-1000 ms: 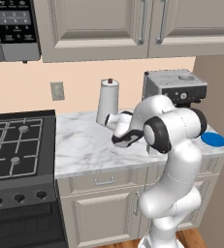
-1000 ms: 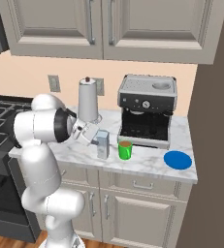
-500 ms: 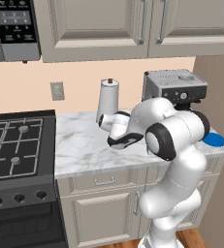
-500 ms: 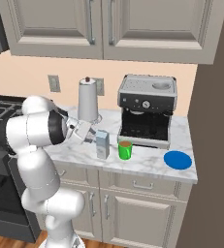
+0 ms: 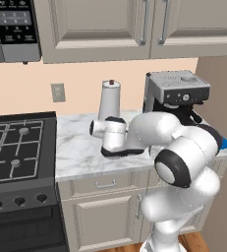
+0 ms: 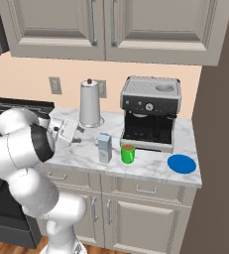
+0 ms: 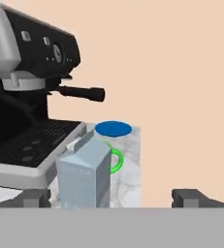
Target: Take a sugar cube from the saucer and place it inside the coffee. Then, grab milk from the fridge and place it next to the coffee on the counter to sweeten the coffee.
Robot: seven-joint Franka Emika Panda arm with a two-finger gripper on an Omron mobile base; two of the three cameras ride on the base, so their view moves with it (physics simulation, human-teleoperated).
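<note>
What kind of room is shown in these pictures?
A simulated home kitchen: a black gas stove, a boxy steel-and-black espresso machine on a white marble counter, and beige panelled wall cabinets.

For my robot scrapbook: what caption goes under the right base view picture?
Milk stands beside the coffee on the counter; open gripper apart from it.

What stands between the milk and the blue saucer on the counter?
The green coffee mug stands between the milk and the saucer, close beside the milk. The right base view shows it; past the mug the counter is bare.
</note>
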